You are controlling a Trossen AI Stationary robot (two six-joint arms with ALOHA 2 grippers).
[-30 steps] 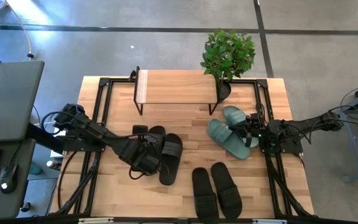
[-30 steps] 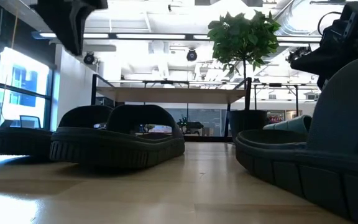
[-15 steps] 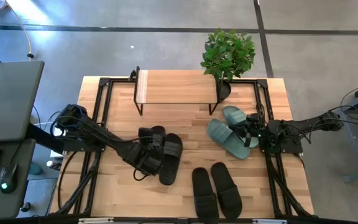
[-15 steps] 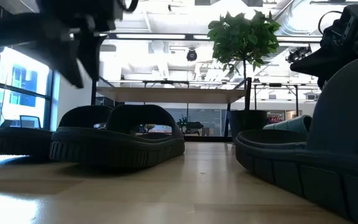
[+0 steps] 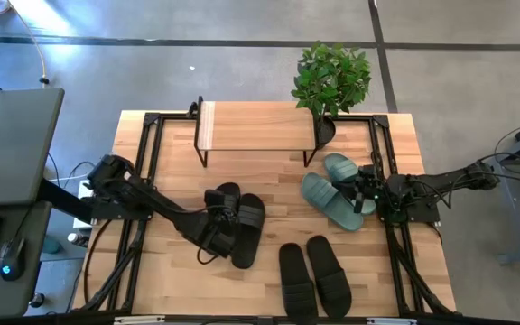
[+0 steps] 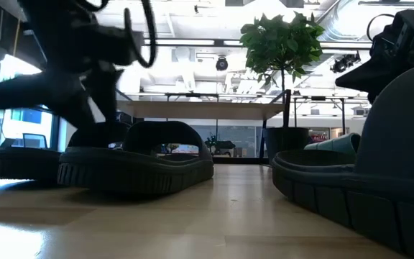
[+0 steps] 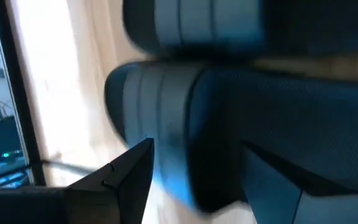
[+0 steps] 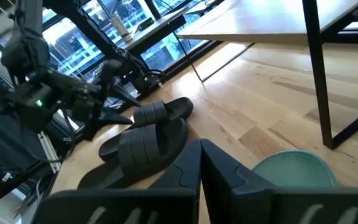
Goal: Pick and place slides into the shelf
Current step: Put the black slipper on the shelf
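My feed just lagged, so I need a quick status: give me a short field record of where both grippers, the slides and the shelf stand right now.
left gripper: open, low over the black pair of slides at centre-left of the table; one slide sits between its fingers, not gripped
right gripper: shut, beside the green pair on the right
second black pair: at the near table edge, untouched
shelf: at the far edge, nothing on top of it
potted plant: by the shelf's right end
slides placed: none
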